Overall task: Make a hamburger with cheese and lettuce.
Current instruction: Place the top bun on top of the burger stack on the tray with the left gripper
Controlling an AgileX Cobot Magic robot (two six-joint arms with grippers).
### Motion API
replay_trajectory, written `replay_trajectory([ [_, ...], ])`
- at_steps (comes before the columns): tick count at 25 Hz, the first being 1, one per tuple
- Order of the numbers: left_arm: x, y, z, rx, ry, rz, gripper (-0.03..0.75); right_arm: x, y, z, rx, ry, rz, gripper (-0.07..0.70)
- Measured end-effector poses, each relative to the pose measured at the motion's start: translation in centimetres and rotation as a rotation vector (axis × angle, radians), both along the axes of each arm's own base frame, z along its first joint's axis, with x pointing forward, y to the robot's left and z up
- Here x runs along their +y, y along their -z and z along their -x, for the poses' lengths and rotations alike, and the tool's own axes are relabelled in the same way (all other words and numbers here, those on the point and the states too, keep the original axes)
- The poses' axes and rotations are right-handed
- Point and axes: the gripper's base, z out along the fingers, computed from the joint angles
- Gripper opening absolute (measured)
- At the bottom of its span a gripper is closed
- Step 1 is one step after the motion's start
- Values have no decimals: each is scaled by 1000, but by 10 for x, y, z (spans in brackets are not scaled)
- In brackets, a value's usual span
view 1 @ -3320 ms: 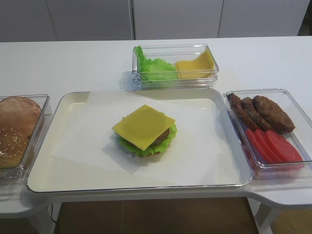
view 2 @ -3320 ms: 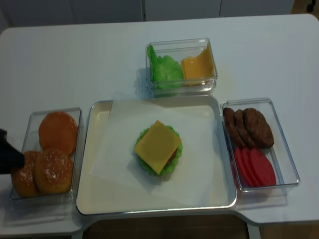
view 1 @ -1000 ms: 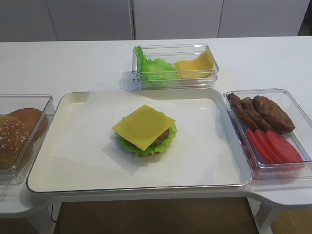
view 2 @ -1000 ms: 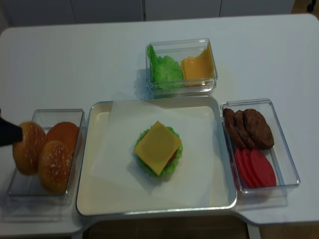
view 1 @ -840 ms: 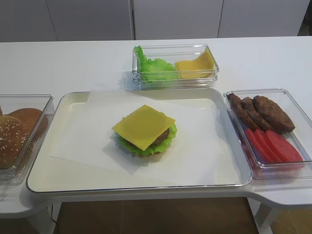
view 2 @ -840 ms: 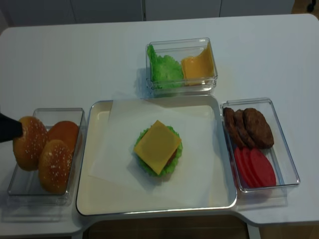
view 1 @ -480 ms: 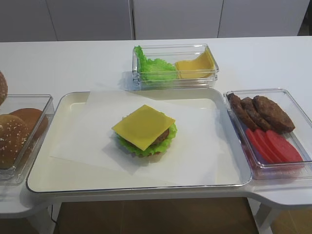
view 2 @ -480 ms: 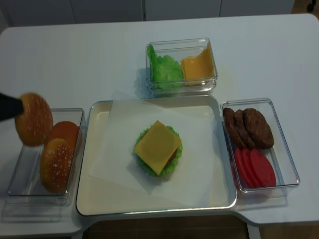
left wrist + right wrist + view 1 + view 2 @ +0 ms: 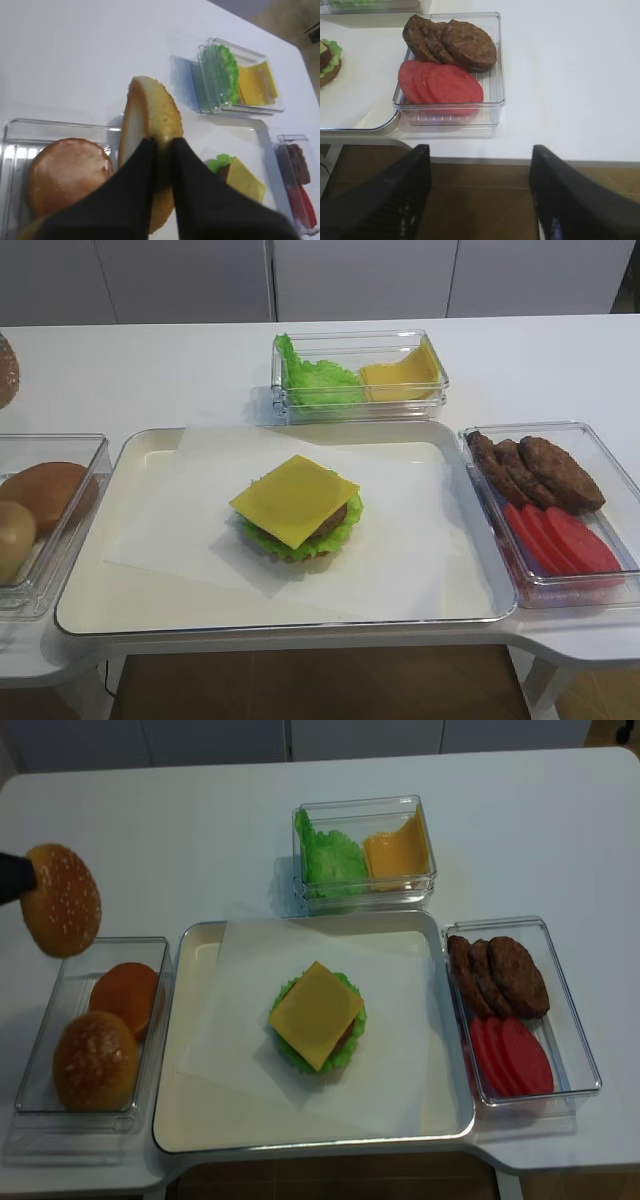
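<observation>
Hamburger stack (image 9: 317,1017), yellow cheese square topmost, sits mid-tray on white paper. Left gripper (image 9: 161,150), fingers pinched on a sesame-seeded golden bun top (image 9: 61,899) held on edge, hangs well left of it; travel must run rightward. Right gripper (image 9: 479,165) stands spread, idle.

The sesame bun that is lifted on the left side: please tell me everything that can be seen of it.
The glossy golden-brown sesame-seeded dome bun is held on edge in the air, its seeded dome facing the overhead camera. The left wrist view shows its pale cut face and tan rim. The black left pincer is shut on its left edge, one finger on each face. It hangs above the white table, just beyond the clear plastic bun box, and touches nothing else. It is still far left of the open burger stack.
</observation>
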Motion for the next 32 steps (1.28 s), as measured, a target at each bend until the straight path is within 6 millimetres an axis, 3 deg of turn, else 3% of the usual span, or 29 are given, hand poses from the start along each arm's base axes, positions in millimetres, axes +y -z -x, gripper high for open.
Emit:
replay_trajectory([
  [3,-8,-3,-4,-21,15,38,71,0,0,0,0,0,0,468],
  [14,-69,-4,-14,-20,250,50,71,0,0,0,0,0,0,468],
  [25,-126,-4,-10,36,432,95,70,0,0,0,0,0,0,468],
  [32,-164,-10,-11,-20,474,144,70,0,0,0,0,0,0,468],
])
